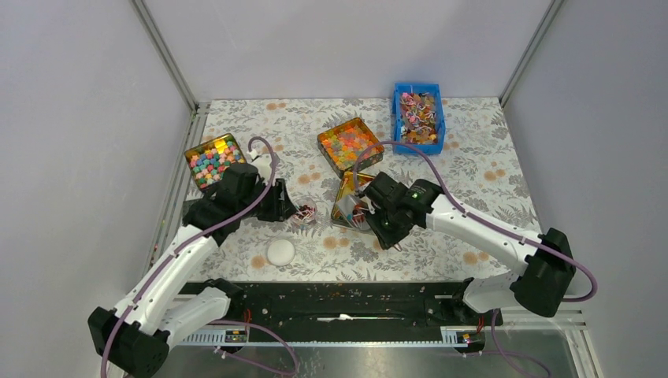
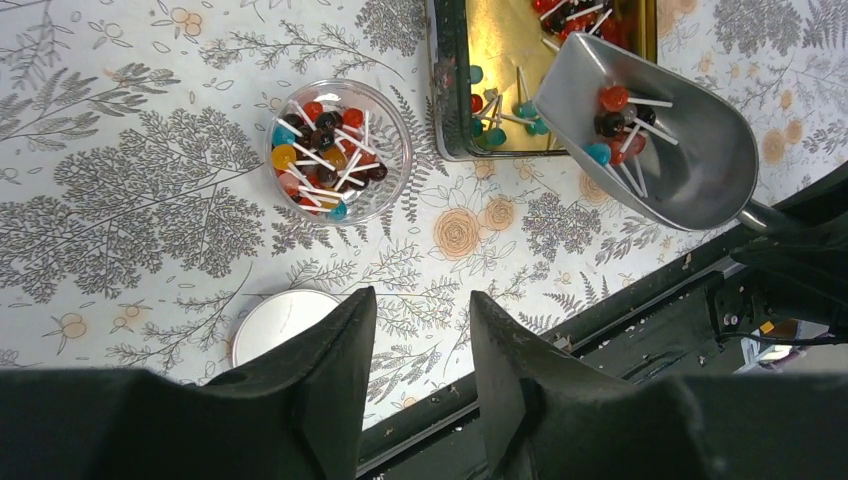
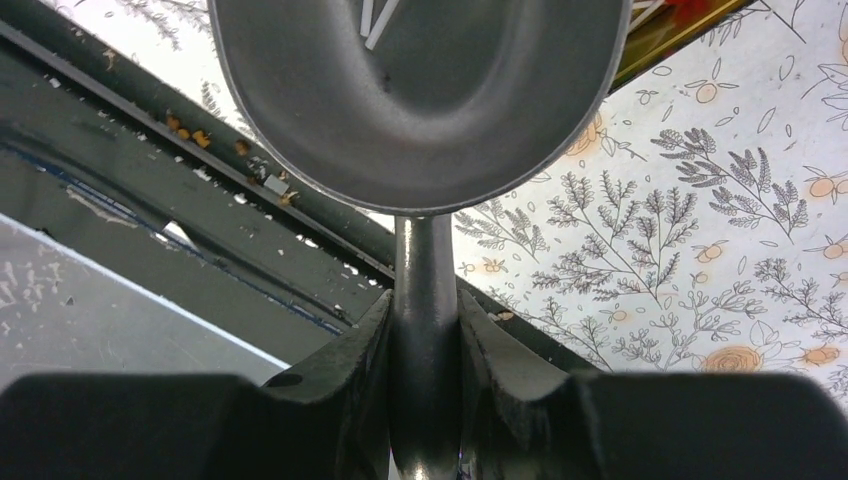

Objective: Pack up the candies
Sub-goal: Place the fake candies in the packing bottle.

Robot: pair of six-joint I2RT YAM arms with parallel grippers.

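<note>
Several candies (image 2: 330,150) with thin pale ends fill a small clear round cup (image 2: 385,190) on the floral cloth; the cup also shows in the top view (image 1: 305,213). More candies lie in a gold tin (image 2: 500,60) and in a blue bin (image 1: 418,116). My right gripper (image 3: 425,310) is shut on the handle of a metal scoop (image 3: 420,100). The scoop (image 2: 680,150) holds several candies (image 2: 615,120) above the tin's near right corner. My left gripper (image 2: 420,300) is open and empty, just to the left of the cup.
A white round lid (image 2: 270,320) lies on the cloth near my left fingers, also in the top view (image 1: 280,252). A tin of orange-yellow-green pieces (image 1: 350,145) and a tin of pink-blue-yellow cubes (image 1: 213,160) stand further back. A black rail (image 1: 346,303) runs along the near edge.
</note>
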